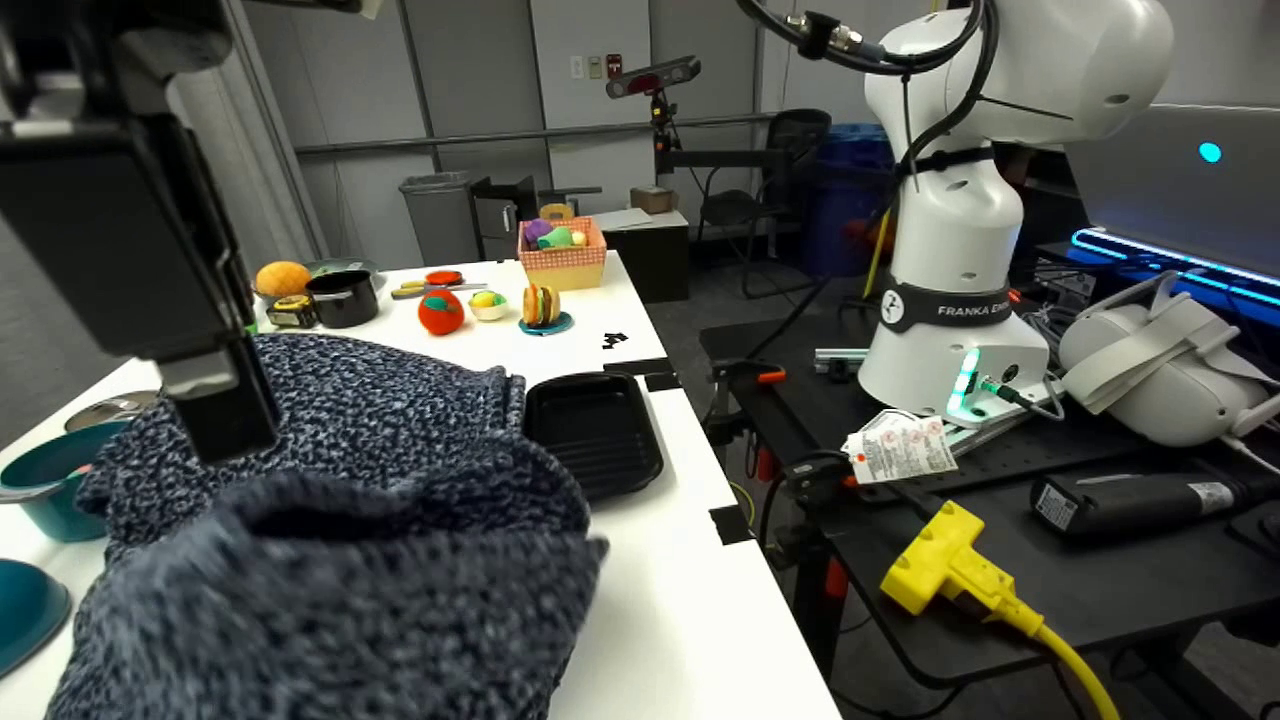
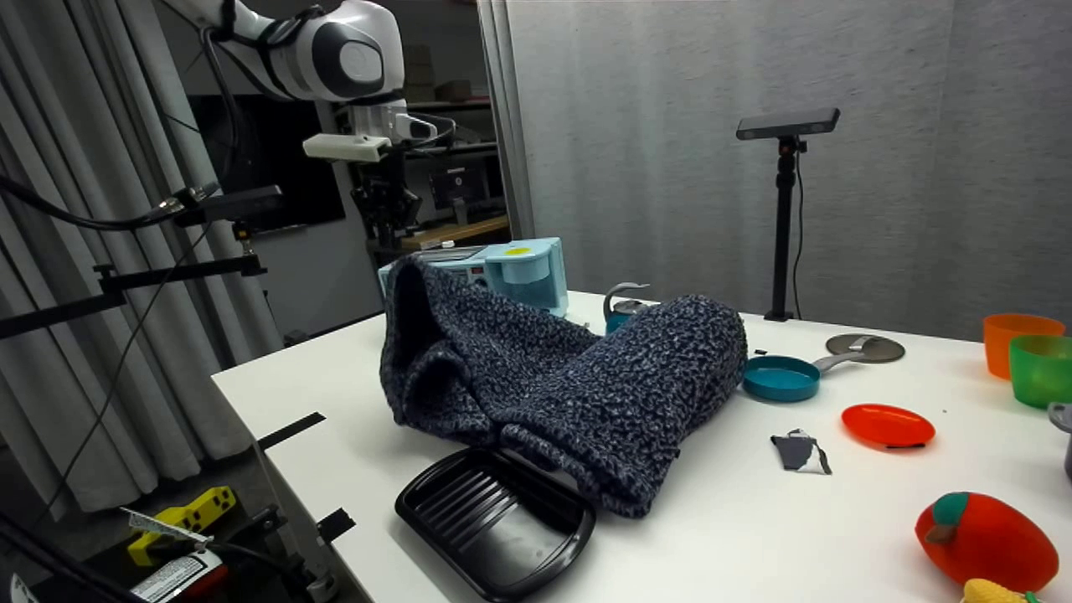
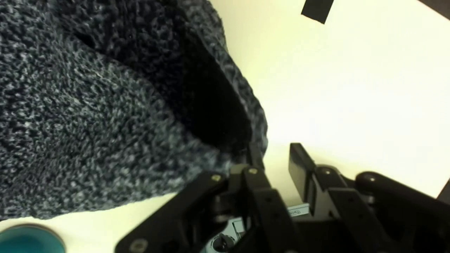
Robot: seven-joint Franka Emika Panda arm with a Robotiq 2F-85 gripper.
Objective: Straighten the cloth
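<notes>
1. Lying rumpled just beside the black tray (image 2: 502, 528), the cloth (image 2: 578, 368) ran a folded edge along the tray's rim; touching or apart, I could not tell.
2. Farther from the tray, one cloth end rose in an open fold.
3. There the gripper (image 3: 276, 149) had its jaws apart, one side close to the cloth's edge.
4. White table (image 2: 335, 377) formed a strip from tray to table edge, widening toward the fold.
5. A teal pan (image 2: 780, 381) sat well apart from the tray.

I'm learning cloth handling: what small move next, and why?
Perhaps shift the jaws over the cloth at its raised end: in the wrist view they stand open beside its edge, white table showing between them, and the cloth is rumpled.
</notes>
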